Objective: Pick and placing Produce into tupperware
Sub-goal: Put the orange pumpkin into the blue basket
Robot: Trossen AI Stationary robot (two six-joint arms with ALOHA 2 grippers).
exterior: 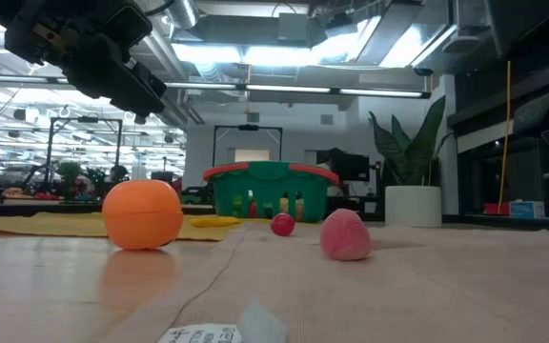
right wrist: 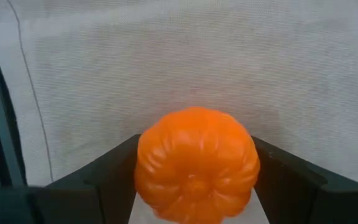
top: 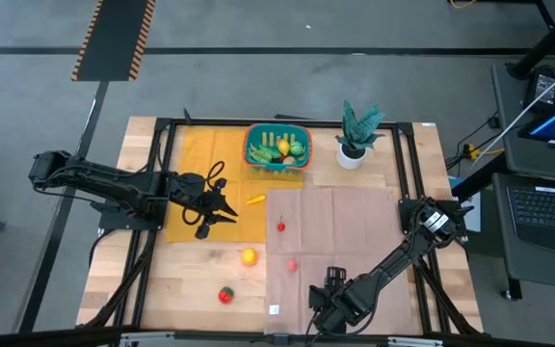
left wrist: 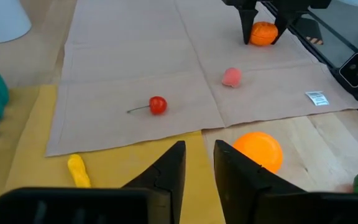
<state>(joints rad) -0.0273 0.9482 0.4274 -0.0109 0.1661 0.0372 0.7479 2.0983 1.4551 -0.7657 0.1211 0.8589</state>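
Observation:
The teal basket (top: 277, 169) with an orange-red rim stands at the far middle and holds several toy vegetables. An orange ribbed fruit (right wrist: 194, 165) rests on the beige cloth near the front edge. My right gripper (left wrist: 264, 37) points down over it, open, one finger close on either side. My left gripper (left wrist: 199, 155) hangs above the yellow cloth at the left, fingers a narrow gap apart, holding nothing. Loose on the table lie a yellow piece (top: 256, 200), a red cherry (top: 280, 226), a pink piece (top: 292, 265), an orange ball (top: 249, 256) and a red-green tomato (top: 225, 295). My right gripper comes at the orange ribbed fruit from above, with its fingers (right wrist: 114, 168) flanking the fruit's two sides. I cannot tell whether they touch it. The fruit sits on the cloth.
A potted green plant (top: 359, 135) in a white pot stands right of the basket. A beige cloth (top: 345, 222) covers the table's right half and a yellow cloth (top: 196, 159) its far left. A white tag (top: 275, 309) lies near the front edge. Black rails frame the table.

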